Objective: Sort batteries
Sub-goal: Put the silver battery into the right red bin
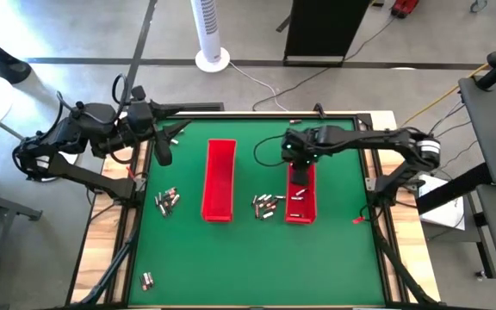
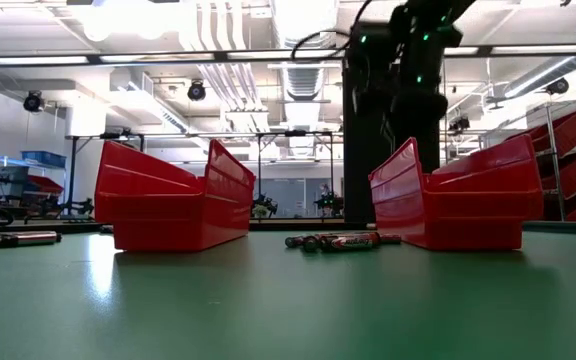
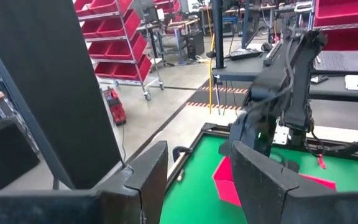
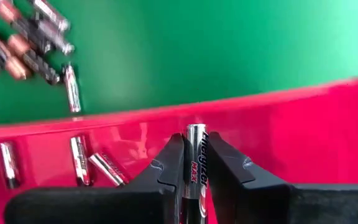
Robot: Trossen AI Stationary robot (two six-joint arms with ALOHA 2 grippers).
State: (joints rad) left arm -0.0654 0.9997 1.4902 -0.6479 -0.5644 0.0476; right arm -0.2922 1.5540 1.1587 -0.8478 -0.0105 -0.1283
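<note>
Two long red trays stand on the green table, the left one (image 1: 220, 181) and the right one (image 1: 300, 194). Batteries lie in loose heaps on the mat beside the left tray (image 1: 168, 201), between the trays (image 1: 266, 205) and near the front left (image 1: 147, 279). My right gripper (image 4: 195, 146) hangs over the right tray (image 4: 291, 130), shut on one battery (image 4: 196, 168). Three batteries (image 4: 79, 162) lie on that tray's floor. My left gripper (image 3: 197, 180) is open with nothing in it, raised by the table's far left corner (image 1: 164, 146). My right gripper pinches the battery's long sides (image 4: 196, 155) between its two fingers. The battery lies along the fingers, and its silvery end (image 4: 196, 132) sticks out past the fingertips. The fingers slant down from above. The battery is lifted clear over the right tray's floor.
In the low view the heap between the trays (image 2: 338, 241) lies close to the right tray's wall (image 2: 448, 205), and other batteries (image 2: 13, 239) lie left of the left tray (image 2: 168, 200). Bare green mat stretches toward the near edge.
</note>
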